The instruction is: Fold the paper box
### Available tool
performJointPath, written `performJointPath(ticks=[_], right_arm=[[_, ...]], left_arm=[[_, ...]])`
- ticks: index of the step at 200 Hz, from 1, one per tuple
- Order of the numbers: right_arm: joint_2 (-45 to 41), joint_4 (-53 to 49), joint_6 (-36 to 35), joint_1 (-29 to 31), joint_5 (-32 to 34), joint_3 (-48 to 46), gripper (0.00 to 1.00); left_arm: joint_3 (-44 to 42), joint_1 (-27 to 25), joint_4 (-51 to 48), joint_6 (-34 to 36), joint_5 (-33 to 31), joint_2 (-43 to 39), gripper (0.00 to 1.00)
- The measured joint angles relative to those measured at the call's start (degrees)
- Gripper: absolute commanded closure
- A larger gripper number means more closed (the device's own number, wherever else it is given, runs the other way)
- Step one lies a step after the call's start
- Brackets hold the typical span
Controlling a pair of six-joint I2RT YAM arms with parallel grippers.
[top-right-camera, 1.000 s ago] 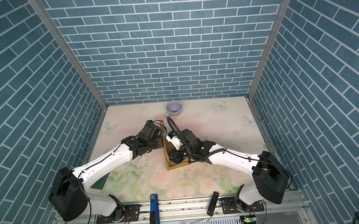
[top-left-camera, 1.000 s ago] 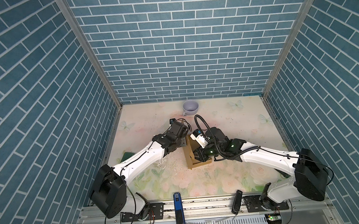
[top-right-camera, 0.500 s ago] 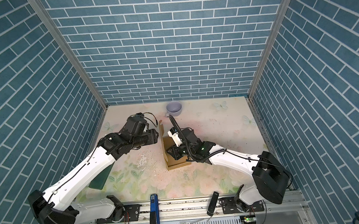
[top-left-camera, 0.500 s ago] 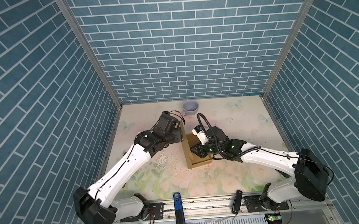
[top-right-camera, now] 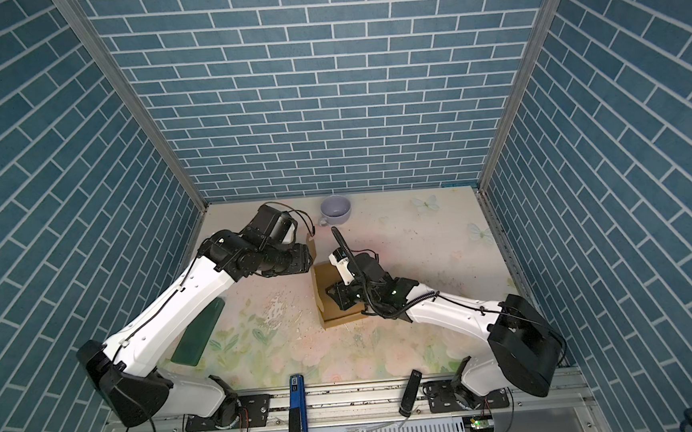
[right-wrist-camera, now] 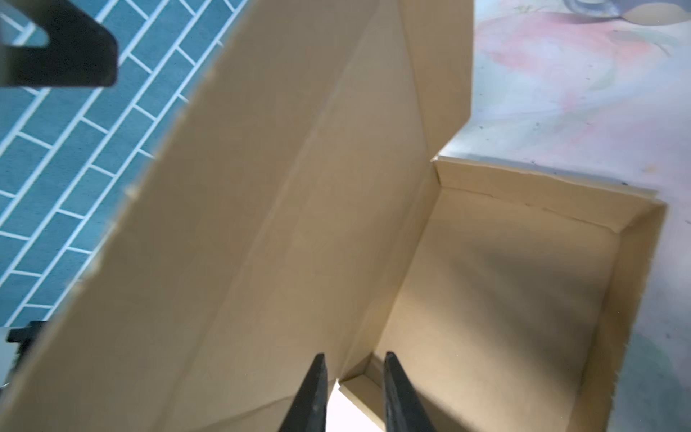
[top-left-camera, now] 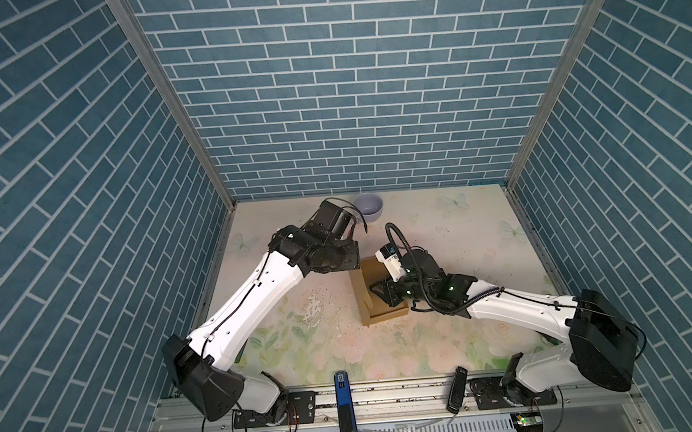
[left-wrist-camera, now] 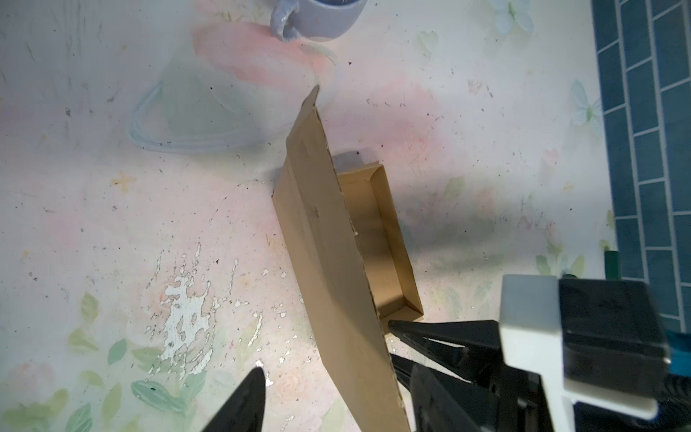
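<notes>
Cardboard of the paper box [top-left-camera: 386,317] is found near the middle of the table [top-left-camera: 461,225]. A shallow tray is already formed, and the lid panel [left-wrist-camera: 329,243] is stood nearly upright along the tray's left side. Closing of the lid is judged to be the step in hand. For the next move, the panel would have to be tipped rightward over the tray and its front flap tucked inside the wall, while the tray is kept from sliding.

The left gripper [left-wrist-camera: 345,372] is spread wide, and its fingers [left-wrist-camera: 249,396] are held well above the table. The panel's edge is below the two fingers, and nothing is clamped. The right gripper [right-wrist-camera: 353,355] is held above the tray, with its fingers only narrowly apart. The corner wall is not pinched. A lilac mug [top-left-camera: 368,207] is seen well apart, at the back of the table.
</notes>
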Motion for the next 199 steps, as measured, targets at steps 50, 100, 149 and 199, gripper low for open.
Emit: performJointPath(ticks=[50, 100, 149, 199], right_arm=[[-3.69, -0.22, 0.44, -3.74, 0.46, -4.83, 0.73], [-8.57, -10.64, -1.22, -5.22, 4.94, -2.75, 0.73], [-9.16, -13.57, -1.73, -8.76, 5.62, -2.69, 0.73], [-9.16, -13.60, -2.10, -12.33, 4.39, -2.69, 0.73]], left_arm=[[4.35, -0.37, -2.93, -0.79, -0.44, 3.43, 0.44], [11.56, -2.32, -7.58, -0.85, -5.05, 10.01, 0.44], [14.25, -2.86, -11.89, -0.66, -8.63, 16.09, 0.51], [18.14, -2.97, -15.17, 1.18, -10.86, 18.67, 0.61]])
